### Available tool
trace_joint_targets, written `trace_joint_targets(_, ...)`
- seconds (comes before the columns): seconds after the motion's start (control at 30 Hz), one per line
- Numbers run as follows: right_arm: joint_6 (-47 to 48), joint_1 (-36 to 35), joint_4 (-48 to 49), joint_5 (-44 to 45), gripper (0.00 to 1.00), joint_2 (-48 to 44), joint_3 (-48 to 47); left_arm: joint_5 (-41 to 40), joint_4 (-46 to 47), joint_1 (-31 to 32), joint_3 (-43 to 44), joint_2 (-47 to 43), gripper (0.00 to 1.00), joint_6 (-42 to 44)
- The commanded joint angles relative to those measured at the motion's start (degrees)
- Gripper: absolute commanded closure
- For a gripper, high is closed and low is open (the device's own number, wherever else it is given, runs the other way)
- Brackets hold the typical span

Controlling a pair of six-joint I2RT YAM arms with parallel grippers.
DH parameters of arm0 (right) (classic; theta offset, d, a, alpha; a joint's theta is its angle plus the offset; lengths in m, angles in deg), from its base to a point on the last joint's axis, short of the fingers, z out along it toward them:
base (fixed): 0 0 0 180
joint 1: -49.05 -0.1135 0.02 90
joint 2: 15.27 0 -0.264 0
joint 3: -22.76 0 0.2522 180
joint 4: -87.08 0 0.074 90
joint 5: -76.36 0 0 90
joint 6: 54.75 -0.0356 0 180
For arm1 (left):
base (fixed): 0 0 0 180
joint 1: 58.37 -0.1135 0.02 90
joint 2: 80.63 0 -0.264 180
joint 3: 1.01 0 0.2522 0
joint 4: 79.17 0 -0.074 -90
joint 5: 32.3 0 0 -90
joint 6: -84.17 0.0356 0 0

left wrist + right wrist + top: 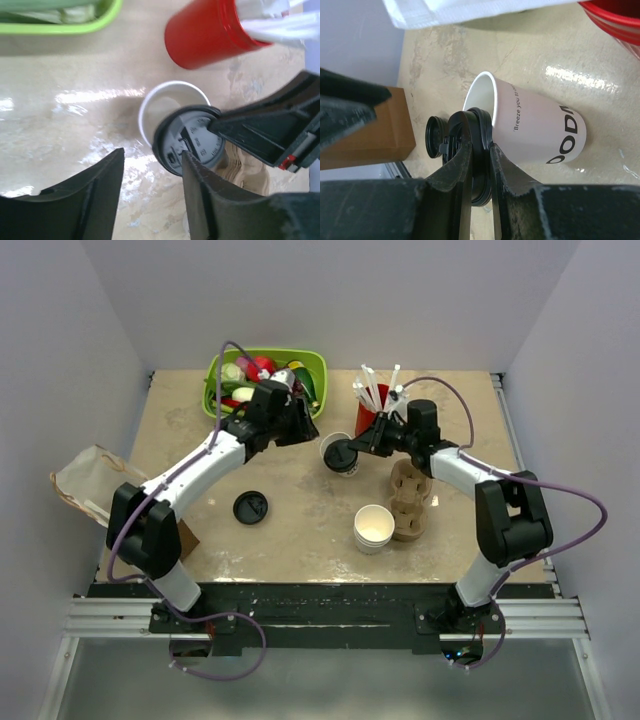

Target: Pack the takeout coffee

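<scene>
The takeout coffee's white paper cup (331,447) (159,106) (540,131) stands upright mid-table with its mouth partly uncovered. Its black lid (344,458) (194,142) (483,150) hangs tilted over the cup's rim, off centre. My right gripper (354,449) (481,139) is shut on the lid's edge, reaching in from the right, and shows in the left wrist view as dark fingers (260,130). My left gripper (303,428) (152,156) hovers open just left of the cup with the cup's rim and the lid's edge in view between its fingers.
A loose black lid (251,508) (434,137) lies left of centre. A stack of lidless cups (374,527) and a brown carrier (409,500) sit near the right. A red cup of white straws (372,405) (210,32) and a green basket (213,375) stand at the back, a paper bag (88,480) on the left.
</scene>
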Motion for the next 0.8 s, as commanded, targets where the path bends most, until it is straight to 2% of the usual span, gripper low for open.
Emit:
trace_joint_targets(0.0,-2.7,1.2,3.5,-3.4,1.0,-2.2,1.3,1.5,4.6,-3.6,-1.8,-1.1,0.43,-0.9)
trace_joint_targets(0.33,-2.3,2.4,2.8,-3.6,1.0,-1.3,1.7,10.8,9.8,-3.6,1.9,9.4,0.43,-0.4)
trace_joint_targets(0.47,-2.0,2.7,2.5,-4.1,1.0,-0.8,1.7,6.6,8.5,-2.5,4.4,13.4,0.45,-1.0)
trace_joint_targets(0.57,-1.6,2.8,2.0,-4.2,1.0,-0.5,1.6,6.7,8.2,-2.5,6.0,15.8,0.48,-1.1)
trace_joint_targets(0.67,-1.2,2.9,1.7,-4.1,1.0,-0.2,1.4,8.4,9.3,-2.4,6.5,17.1,0.52,-1.0)
trace_joint_targets(0.77,-1.1,2.8,1.8,-3.9,1.0,0.2,1.4,10.0,9.9,-2.2,6.3,17.7,0.67,-1.0)
